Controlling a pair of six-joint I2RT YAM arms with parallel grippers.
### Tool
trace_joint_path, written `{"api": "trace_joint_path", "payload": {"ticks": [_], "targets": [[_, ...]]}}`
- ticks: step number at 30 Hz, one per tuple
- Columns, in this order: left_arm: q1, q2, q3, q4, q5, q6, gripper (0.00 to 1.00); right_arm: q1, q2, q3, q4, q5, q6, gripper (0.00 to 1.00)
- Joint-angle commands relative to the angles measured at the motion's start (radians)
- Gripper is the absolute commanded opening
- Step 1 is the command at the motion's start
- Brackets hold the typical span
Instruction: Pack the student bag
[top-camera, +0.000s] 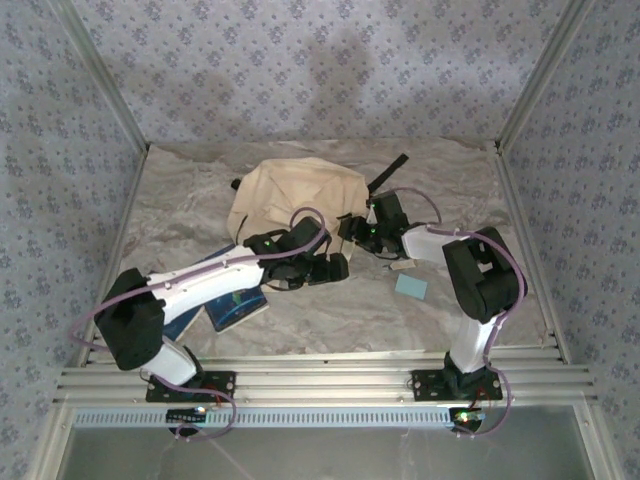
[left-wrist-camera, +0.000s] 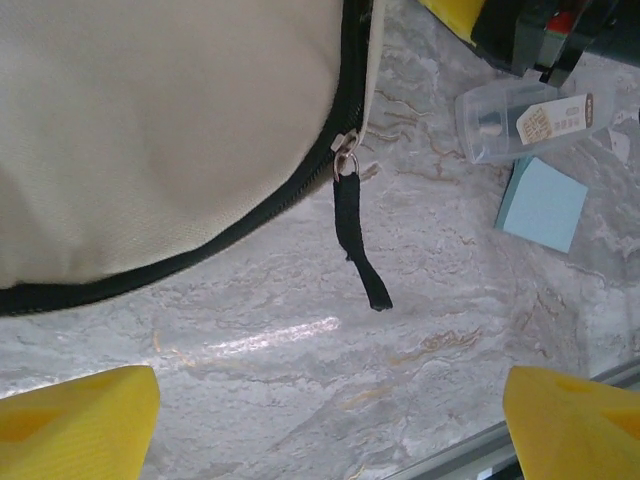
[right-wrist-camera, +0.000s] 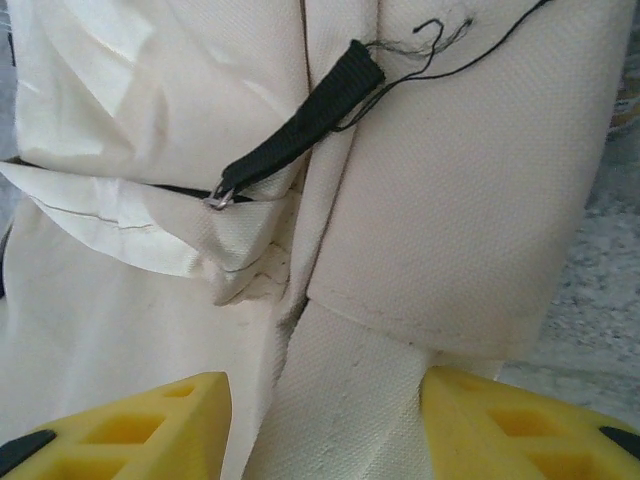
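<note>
Zipper pull (left-wrist-camera: 355, 235) of the student bag (left-wrist-camera: 150, 120) is seen straight ahead of the left gripper (left-wrist-camera: 330, 410), whose jaws are spread with nothing between them. Its length is pointed back toward that claw. A bag fold is being closed on by the right gripper (right-wrist-camera: 320, 400), so the left is judged better placed.

In the top view, light fell soft and even from above, leaving the picture hazy and low in contrast, with faint broad shadows on the back wall (top-camera: 345, 55). In the left wrist view a pale streak of glare crossed the marble tabletop (left-wrist-camera: 270, 335), and the yellow fingers (left-wrist-camera: 75, 425) of the left gripper (left-wrist-camera: 330, 405) were blurred at the lower corners. The right wrist view was bright. There the student bag (right-wrist-camera: 470, 200) showed a crisp weave, nearly washed out at upper left, and the fingers (right-wrist-camera: 130, 430) of the right gripper (right-wrist-camera: 325, 420) looked soft.
</note>
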Motion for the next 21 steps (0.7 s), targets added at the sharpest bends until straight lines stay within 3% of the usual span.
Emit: {"api": "trace_joint_path", "payload": {"ticks": [1,5,12,18,21], "targets": [[-0.001,0.028,-0.018,0.090,0.017,-0.074,0.87,0.011,0.014,-0.018,0.043,-0.013,0.038,0.53],[-0.001,0.068,-0.058,0.176,0.034,-0.116,0.84,0.011,0.018,-0.026,0.051,-0.016,0.046,0.47],[-0.001,0.172,-0.018,0.269,0.049,-0.114,0.78,0.014,0.021,-0.039,0.076,-0.022,0.069,0.28],[0.002,0.268,0.043,0.291,0.009,-0.095,0.73,0.016,0.040,-0.046,0.111,-0.034,0.090,0.21],[0.008,0.296,0.062,0.303,0.002,-0.083,0.60,0.017,0.043,-0.050,0.123,-0.038,0.095,0.19]]}}
